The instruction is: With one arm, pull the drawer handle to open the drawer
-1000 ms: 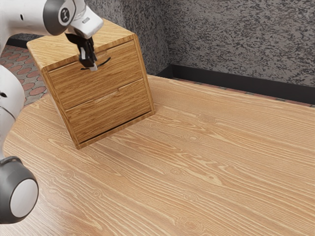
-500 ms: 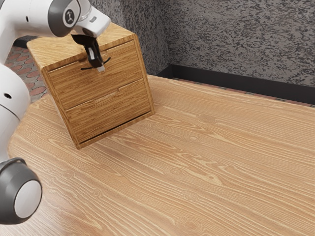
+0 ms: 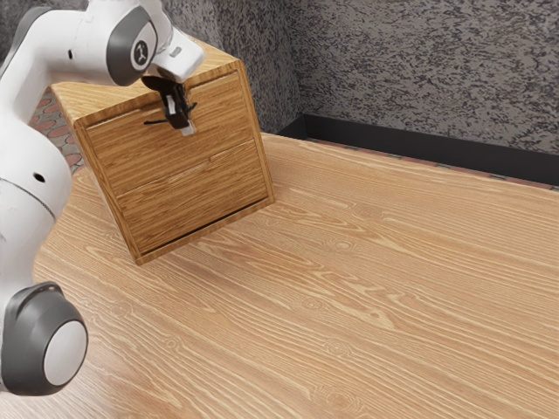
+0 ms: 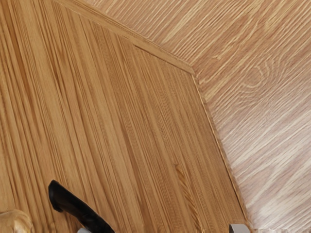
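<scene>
One black gripper [image 3: 182,118] hangs right at the dark handle [image 3: 153,121] of the top drawer [image 3: 218,118], which sits flush in the wooden cabinet [image 3: 192,196] at the table's [image 3: 367,288] far left corner, and clamped or apart, I can't tell.

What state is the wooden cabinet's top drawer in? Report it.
Shut. The top drawer sits flush in the wooden cabinet; the black gripper is at its thin black handle.
</scene>
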Robot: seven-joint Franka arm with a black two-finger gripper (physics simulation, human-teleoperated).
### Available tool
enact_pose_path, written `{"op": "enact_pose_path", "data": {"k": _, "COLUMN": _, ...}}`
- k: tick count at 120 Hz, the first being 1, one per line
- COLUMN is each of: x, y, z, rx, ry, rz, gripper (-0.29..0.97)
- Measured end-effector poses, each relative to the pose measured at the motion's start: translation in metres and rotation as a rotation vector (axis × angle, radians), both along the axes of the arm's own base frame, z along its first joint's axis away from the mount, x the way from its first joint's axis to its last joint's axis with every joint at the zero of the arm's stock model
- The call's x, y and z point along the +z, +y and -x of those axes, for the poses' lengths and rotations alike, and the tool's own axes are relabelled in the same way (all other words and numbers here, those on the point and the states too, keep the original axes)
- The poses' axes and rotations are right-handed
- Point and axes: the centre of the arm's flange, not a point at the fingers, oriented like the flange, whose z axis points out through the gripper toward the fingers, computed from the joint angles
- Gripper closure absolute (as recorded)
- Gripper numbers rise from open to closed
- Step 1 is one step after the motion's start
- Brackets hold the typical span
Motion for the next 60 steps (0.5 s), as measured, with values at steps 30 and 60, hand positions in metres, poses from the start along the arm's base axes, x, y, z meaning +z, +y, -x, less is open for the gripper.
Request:
{"op": "enact_pose_path", "data": {"k": 30, "x": -0.003, "y": -0.003, "z": 0.001, "rx": -0.019, "ry": 0.018, "rz": 0.006, "gripper": 0.67}}
{"op": "enact_pose_path", "data": {"k": 60, "x": 0.010, "y": -0.022, "z": 0.036, "rx": -0.034, "ry": 0.047, "rz": 0.055, "gripper": 0.73}}
